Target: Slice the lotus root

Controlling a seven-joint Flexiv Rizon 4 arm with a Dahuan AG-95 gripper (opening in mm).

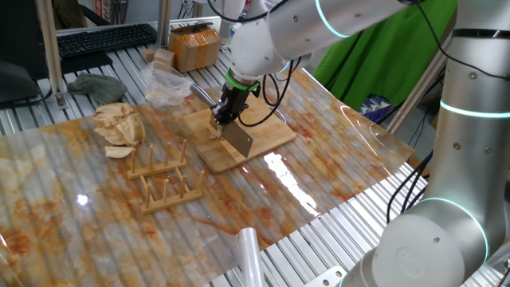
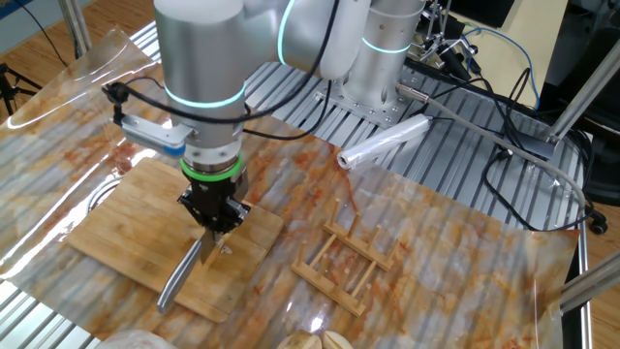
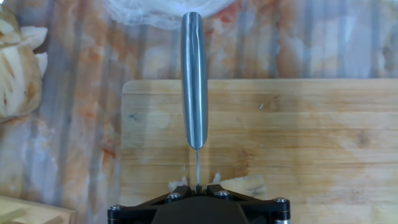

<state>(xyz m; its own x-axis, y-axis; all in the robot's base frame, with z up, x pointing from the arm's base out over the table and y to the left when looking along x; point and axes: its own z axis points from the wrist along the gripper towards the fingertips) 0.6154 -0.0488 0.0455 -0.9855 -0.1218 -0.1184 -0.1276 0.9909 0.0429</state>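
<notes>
A wooden cutting board (image 1: 267, 135) (image 2: 116, 228) (image 3: 311, 137) lies on the table. My gripper (image 1: 225, 110) (image 2: 215, 221) (image 3: 198, 186) is shut on a steel cleaver, gripping the top edge of its blade. The blade (image 1: 239, 142) stands edge-down on the board, and the handle (image 3: 194, 81) (image 2: 177, 279) points away from the hand. Small pale lotus root pieces (image 3: 247, 183) (image 1: 215, 132) lie on the board on both sides of the blade, right under my fingers. Most of the blade is hidden in the hand view.
A heap of pale beige wedges (image 1: 118, 126) (image 3: 15, 62) sits left of the board. A wooden rack (image 1: 163, 182) (image 2: 344, 260) stands nearer the front. A crumpled plastic bag (image 1: 167, 84) lies behind the board, and a roll of film (image 2: 383, 143) by the arm's base.
</notes>
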